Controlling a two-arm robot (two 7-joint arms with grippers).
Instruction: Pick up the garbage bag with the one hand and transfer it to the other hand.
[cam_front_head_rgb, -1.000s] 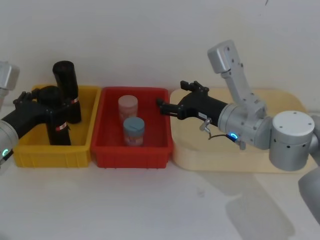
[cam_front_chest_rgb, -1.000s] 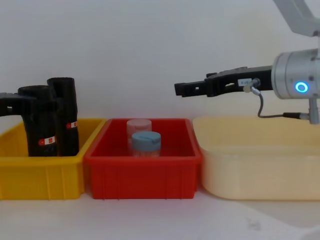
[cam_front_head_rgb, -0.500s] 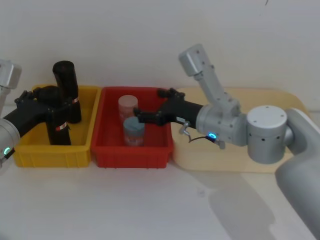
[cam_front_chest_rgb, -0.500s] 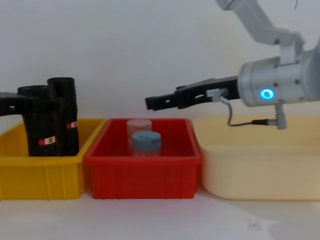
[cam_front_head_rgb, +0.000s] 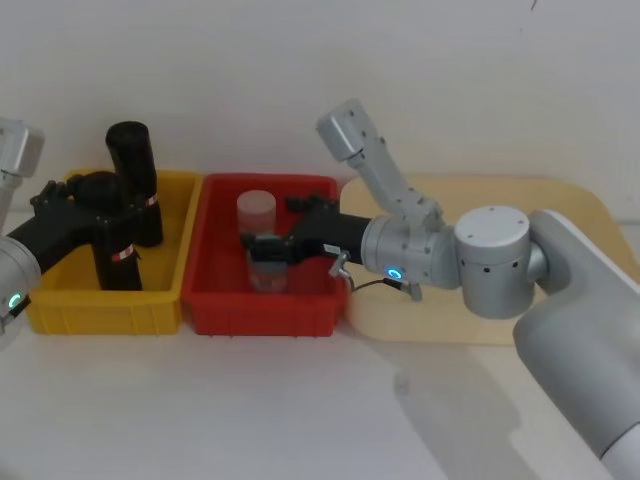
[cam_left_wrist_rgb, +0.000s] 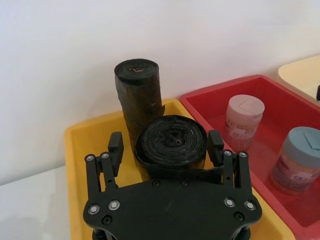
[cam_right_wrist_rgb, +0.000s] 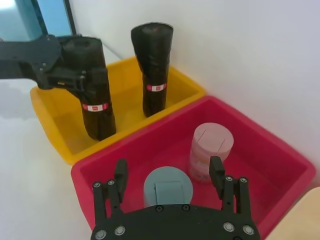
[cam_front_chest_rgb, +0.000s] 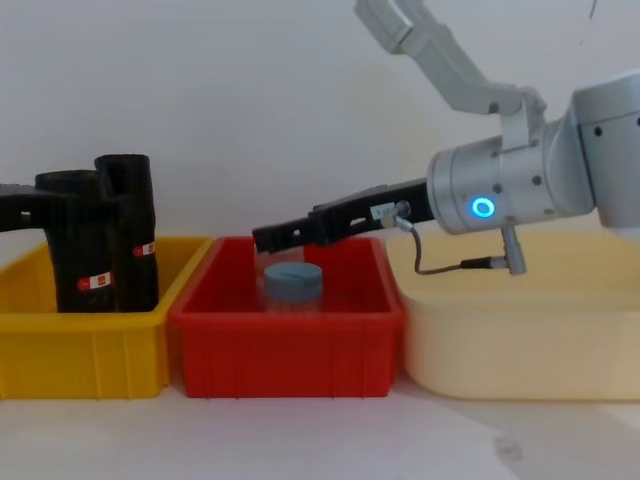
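Note:
Two black garbage bag rolls stand upright in the yellow bin (cam_front_head_rgb: 100, 305). The front roll (cam_front_head_rgb: 115, 250) (cam_left_wrist_rgb: 172, 145) has a red-and-white band, and my left gripper (cam_front_head_rgb: 100, 195) (cam_left_wrist_rgb: 167, 150) straddles its top, open, with one finger against the roll and a small gap at the other finger. The second roll (cam_front_head_rgb: 133, 180) (cam_left_wrist_rgb: 140, 90) stands just behind. My right gripper (cam_front_head_rgb: 278, 226) (cam_right_wrist_rgb: 168, 172) (cam_front_chest_rgb: 265, 238) hangs open over the red bin (cam_front_head_rgb: 265, 305), above the blue-lidded jar (cam_right_wrist_rgb: 167, 187), holding nothing.
A pink-lidded jar (cam_front_head_rgb: 256, 212) stands in the red bin behind the blue-lidded jar (cam_front_head_rgb: 268, 272). A wide cream tray (cam_front_head_rgb: 480, 320) lies to the right of the red bin, under the right arm. A white wall rises close behind the bins.
My right arm has swung left and lower, from over the cream tray to over the red bin. The left gripper and both rolls have not moved.

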